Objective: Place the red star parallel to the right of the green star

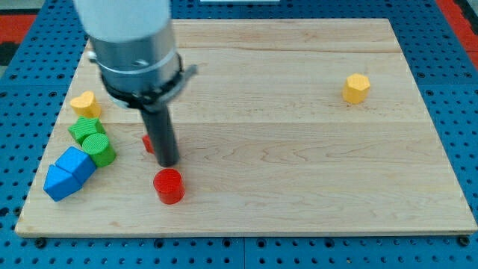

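Observation:
My tip (168, 161) is at the board's left, just above a red cylinder (169, 185). A red block, likely the red star (148, 143), is mostly hidden behind the rod's left side, touching or nearly touching it. The green star (84, 129) sits further to the view's left, with a green cylinder (98, 148) against its lower right.
A yellow heart-like block (85, 102) lies above the green star. Two blue blocks (69, 172) sit at the lower left, touching the green cylinder. A yellow hexagon (357, 87) is at the upper right. The wooden board (299, 164) ends near the view's bottom.

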Controlling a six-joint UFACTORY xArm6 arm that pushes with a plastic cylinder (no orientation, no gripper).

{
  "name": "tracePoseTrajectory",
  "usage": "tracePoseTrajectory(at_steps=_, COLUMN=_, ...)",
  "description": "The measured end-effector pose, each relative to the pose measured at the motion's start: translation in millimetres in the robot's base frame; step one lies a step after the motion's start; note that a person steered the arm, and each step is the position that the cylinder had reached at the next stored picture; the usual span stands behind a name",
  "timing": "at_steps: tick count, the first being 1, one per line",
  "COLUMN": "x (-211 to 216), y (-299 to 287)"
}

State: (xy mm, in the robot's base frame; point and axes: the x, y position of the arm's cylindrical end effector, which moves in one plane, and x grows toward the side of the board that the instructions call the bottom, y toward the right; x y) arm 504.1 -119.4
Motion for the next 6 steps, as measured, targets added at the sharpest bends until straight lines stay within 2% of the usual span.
tracePoseTrajectory(at_steps=1, x=-18.8, y=-3.0)
tracePoseTrajectory(at_steps=2, x=-33.6, y=29.7)
tracePoseTrajectory(at_steps=3, x=-56.0, y=38.4)
tracePoseTrajectory(at_steps=4, x=-52.0, y=9.0)
tracePoseTrajectory(at_steps=6, x=-16.8, y=7.7)
